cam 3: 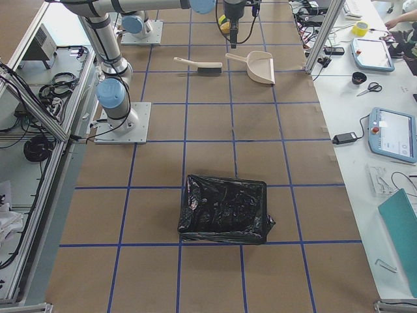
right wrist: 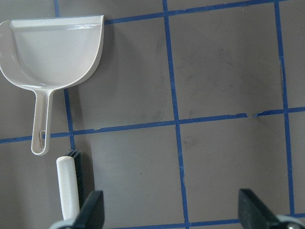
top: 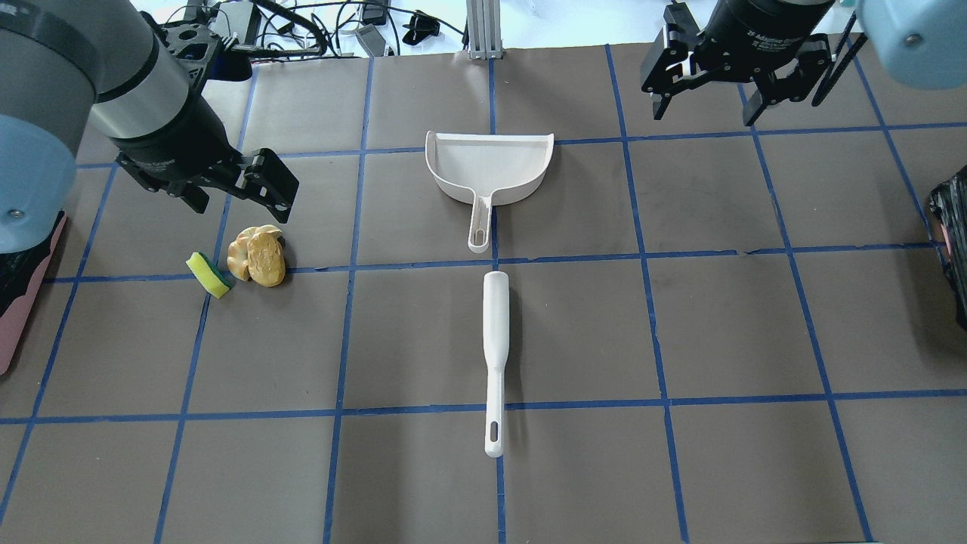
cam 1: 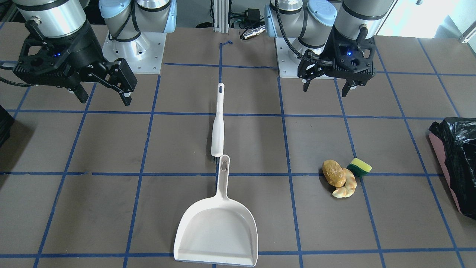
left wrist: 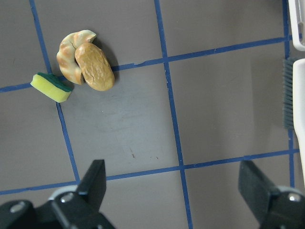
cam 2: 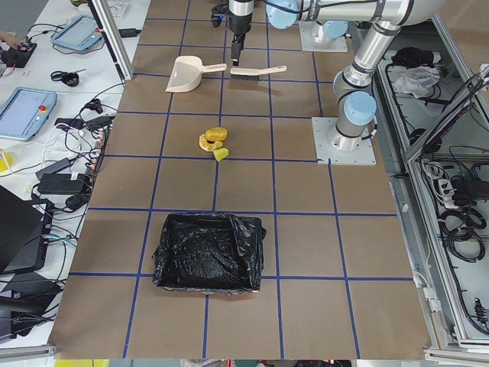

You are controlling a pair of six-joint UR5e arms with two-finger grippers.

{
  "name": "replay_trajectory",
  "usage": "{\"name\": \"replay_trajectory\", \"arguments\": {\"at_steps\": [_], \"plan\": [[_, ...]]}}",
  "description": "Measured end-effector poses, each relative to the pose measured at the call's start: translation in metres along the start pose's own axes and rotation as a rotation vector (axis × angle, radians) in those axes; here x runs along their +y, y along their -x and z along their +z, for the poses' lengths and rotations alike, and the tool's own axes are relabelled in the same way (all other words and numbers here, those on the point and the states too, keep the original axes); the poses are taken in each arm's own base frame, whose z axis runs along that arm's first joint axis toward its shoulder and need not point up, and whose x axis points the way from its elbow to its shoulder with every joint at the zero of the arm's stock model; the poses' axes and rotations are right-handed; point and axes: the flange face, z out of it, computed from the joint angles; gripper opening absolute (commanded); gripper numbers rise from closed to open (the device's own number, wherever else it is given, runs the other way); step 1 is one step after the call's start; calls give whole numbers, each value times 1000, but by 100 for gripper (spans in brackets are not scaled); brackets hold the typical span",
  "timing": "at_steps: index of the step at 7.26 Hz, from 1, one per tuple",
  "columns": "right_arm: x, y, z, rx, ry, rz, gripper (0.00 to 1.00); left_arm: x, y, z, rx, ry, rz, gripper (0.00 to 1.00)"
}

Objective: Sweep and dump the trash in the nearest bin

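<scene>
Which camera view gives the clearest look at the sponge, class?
The left wrist view: the sponge lies close and unblocked, its yellow body and green layer distinct. The overhead and front-facing views show it whole but smaller; the side views show only a distant speck; the right wrist view misses it.

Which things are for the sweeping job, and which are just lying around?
For the job: potato, croissant, sponge, brush, dustpan, nearby bin.

Just lying around: far bin, scissors, tape roll.
</scene>
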Motion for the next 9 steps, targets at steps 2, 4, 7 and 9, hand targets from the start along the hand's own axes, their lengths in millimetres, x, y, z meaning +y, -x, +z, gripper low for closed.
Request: {"name": "replay_trajectory", "arguments": {"at_steps": [2,4,7,9], "plan": [[0,0,0,0,-1,0,100,0,0,1,3,3,-8,100],[0,0,0,0,0,0,100,0,0,2,5,6,-6,100],[0,0,1,1,4,2,100,0,0,4,5,12,-1,100],[1,0,2,2,16,6,100,0,0,6,1,13,-9,100]]}}
